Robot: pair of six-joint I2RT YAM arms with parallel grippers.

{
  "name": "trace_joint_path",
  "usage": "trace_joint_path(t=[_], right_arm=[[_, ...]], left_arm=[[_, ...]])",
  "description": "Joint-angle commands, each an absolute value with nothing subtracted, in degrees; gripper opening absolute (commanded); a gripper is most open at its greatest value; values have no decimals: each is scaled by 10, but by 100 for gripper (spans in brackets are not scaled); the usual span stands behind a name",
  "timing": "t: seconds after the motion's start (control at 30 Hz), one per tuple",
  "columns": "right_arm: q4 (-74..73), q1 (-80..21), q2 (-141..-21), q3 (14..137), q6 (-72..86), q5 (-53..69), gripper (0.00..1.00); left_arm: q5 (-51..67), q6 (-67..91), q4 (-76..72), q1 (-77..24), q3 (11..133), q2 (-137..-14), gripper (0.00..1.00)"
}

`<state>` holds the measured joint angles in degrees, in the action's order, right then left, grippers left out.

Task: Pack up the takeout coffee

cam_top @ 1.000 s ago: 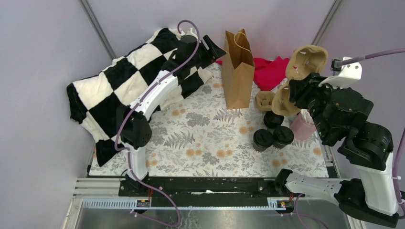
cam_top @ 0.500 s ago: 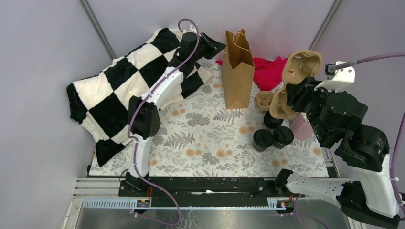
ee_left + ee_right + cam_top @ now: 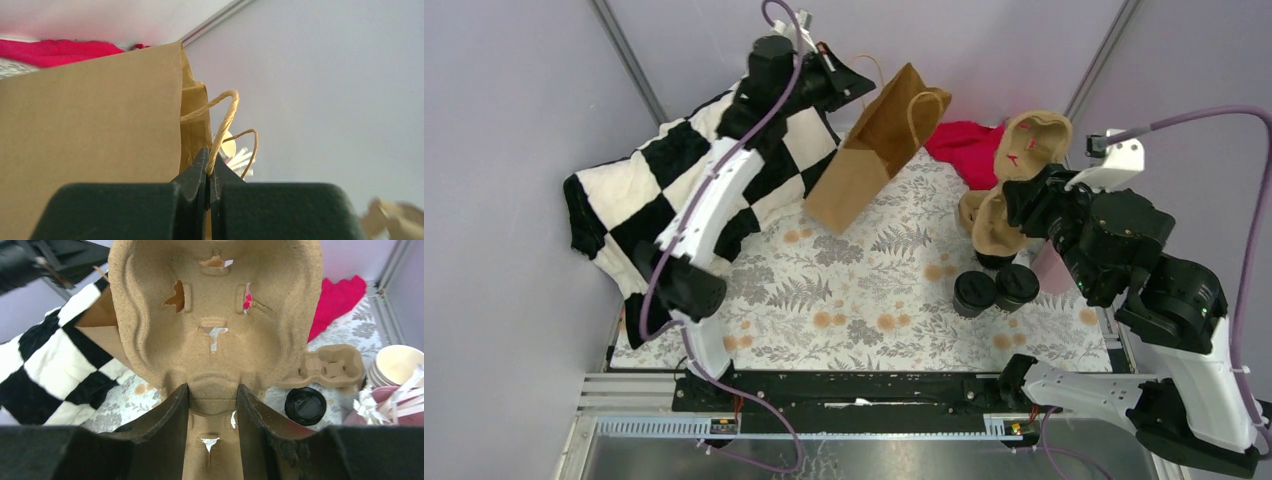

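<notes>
Two black lidded takeout coffee cups (image 3: 975,291) (image 3: 1017,285) stand side by side on the floral mat. A third (image 3: 994,259) is half hidden behind the pulp cup carrier (image 3: 1024,160). My right gripper (image 3: 1036,203) is shut on that carrier's narrow middle and holds it upright above the cups. In the right wrist view the carrier (image 3: 215,305) fills the frame, the right gripper (image 3: 212,390) clamps it, and one cup lid (image 3: 305,406) shows below. My left gripper (image 3: 842,84) is shut on the twine handle (image 3: 223,122) of the brown paper bag (image 3: 869,150), which leans right.
A second pulp carrier (image 3: 327,365) lies on the mat by the cups. A pink cup of stirrers (image 3: 1049,268) and stacked white cups (image 3: 397,362) stand at the right. A red cloth (image 3: 969,150) lies at the back, and a checkered blanket (image 3: 674,190) covers the left.
My left gripper shut on the bag's handle and rose up and to the left, swinging the upright bag's base to the left. The right arm carried the carrier slightly left.
</notes>
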<state>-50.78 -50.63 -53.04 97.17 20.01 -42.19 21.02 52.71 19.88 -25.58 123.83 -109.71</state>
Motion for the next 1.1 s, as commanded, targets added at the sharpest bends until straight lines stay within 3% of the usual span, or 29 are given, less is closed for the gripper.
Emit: trace_joint_path(t=[0.0, 0.27, 0.5, 0.7, 1.07], right_arm=[[-490, -509, -559, 978, 216, -374, 43], [-470, -510, -609, 978, 274, -272, 43], [-479, -508, -618, 971, 355, -233, 43], [-504, -493, -612, 957, 440, -173, 43], [-424, -473, -667, 1014, 460, 91, 42]], left_arm=[[260, 417, 314, -260, 1201, -979, 0], [214, 347, 408, -322, 1030, -835, 0], [224, 417, 286, -353, 839, -749, 0], [254, 448, 234, -353, 754, -700, 0], [249, 559, 59, -353, 646, -630, 0]])
